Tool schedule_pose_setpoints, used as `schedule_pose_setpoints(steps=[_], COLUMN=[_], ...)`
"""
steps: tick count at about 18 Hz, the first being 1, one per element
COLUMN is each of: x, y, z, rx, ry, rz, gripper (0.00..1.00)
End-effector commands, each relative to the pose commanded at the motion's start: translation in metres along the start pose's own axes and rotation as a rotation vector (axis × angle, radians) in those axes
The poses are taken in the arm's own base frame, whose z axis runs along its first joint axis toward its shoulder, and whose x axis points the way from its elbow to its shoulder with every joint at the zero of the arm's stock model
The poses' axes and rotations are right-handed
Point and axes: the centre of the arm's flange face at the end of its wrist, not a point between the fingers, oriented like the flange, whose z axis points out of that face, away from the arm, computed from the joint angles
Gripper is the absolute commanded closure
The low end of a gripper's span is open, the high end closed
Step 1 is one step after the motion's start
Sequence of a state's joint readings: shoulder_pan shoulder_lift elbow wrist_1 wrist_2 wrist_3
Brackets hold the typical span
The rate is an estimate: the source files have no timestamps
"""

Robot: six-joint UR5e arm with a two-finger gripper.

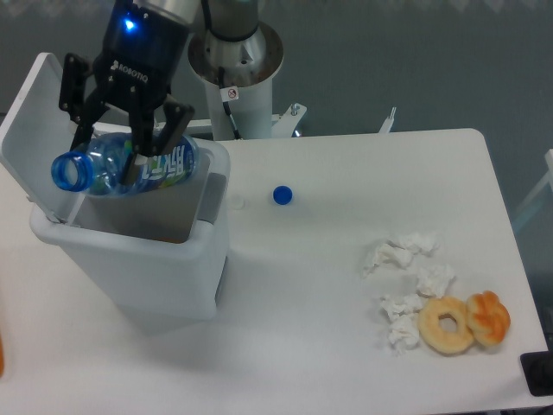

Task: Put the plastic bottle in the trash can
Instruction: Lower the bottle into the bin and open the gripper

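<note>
Over the open trash can (130, 259) your hand (121, 156) is clamped on the plastic bottle (130, 166) — carry's done, next just let go so it drops in.

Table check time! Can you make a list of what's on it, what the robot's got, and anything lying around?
Surface: white table, bare in the middle.
Job's things: plastic bottle held on its side above the open trash can, lid up.
Clutter: blue cap; crumpled tissues; a doughnut and a bread roll near the right front edge.
Grippers: gripper, jaws closed on the bottle.
Cables: black cable with a tag by the robot base.
Surroundings: white robot base, grey floor behind.
</note>
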State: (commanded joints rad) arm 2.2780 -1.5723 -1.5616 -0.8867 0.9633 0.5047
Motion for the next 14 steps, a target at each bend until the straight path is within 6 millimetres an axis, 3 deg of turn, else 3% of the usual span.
schedule_pose_setpoints(steps=[7,9,11,12,14], x=[0.007,0.008,0.008,0.011,0.014], y=[0.001,0.001,0.002,0.001,0.001], z=[0.023,0.025,0.025,0.027,0.03], rx=[-0.012,-0.015,-0.016,-0.016,-0.019], ry=[0.029,0.033,0.034,0.038,0.045], rz=[0.014,0.015,0.017,0.022,0.026], gripper=[0.65,0.59,0.46,0.32,0.25])
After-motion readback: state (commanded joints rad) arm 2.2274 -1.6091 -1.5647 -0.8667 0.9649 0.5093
